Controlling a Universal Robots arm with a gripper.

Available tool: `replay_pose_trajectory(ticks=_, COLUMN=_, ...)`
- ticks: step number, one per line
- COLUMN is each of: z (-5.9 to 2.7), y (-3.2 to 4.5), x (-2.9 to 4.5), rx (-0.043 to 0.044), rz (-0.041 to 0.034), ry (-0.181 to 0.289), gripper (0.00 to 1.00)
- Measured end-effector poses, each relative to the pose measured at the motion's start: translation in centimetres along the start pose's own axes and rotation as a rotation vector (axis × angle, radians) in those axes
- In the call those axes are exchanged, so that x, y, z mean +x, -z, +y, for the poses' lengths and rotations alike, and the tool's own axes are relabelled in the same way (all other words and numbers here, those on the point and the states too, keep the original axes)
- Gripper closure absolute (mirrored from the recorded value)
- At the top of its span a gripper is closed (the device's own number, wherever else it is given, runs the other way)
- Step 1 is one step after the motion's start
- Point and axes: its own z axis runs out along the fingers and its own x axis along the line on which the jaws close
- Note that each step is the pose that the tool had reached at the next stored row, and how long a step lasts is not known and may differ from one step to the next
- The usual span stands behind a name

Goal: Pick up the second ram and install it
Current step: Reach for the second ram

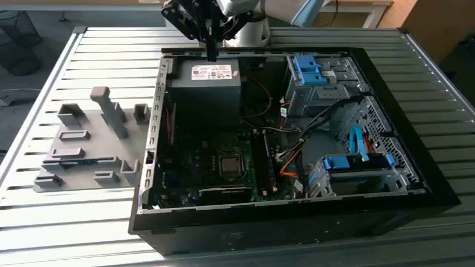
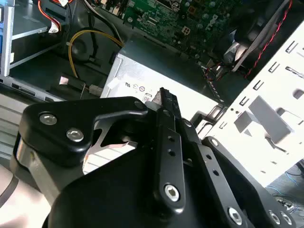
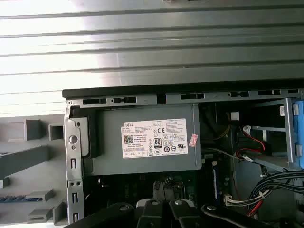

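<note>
We see the black gripper [image 1: 212,54], fingers clenched, above the open black computer case [image 1: 297,225].
Inside: a white-labelled grey power supply [image 1: 204,94].

Exterior view high over the PC case [image 1: 297,228]; both wrist views near its power supply [image 3: 147,140] [image 2: 161,76].

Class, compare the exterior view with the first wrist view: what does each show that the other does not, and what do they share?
Exterior view: the processor socket, the orange cables and the case's black front wall. First wrist view: a white plug on red and black wires beside the power supply. Both: the labelled power supply, the grey fixture, the slatted table and parts of the pincer, which sits near the power supply.
</note>
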Motion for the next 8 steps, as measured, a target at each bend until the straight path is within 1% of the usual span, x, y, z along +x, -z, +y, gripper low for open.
replay_pose_trajectory(ticks=8, z=-0.01, y=0.0, x=0.12, rx=0.0, rz=0.0, ry=0.0, gripper=0.89)
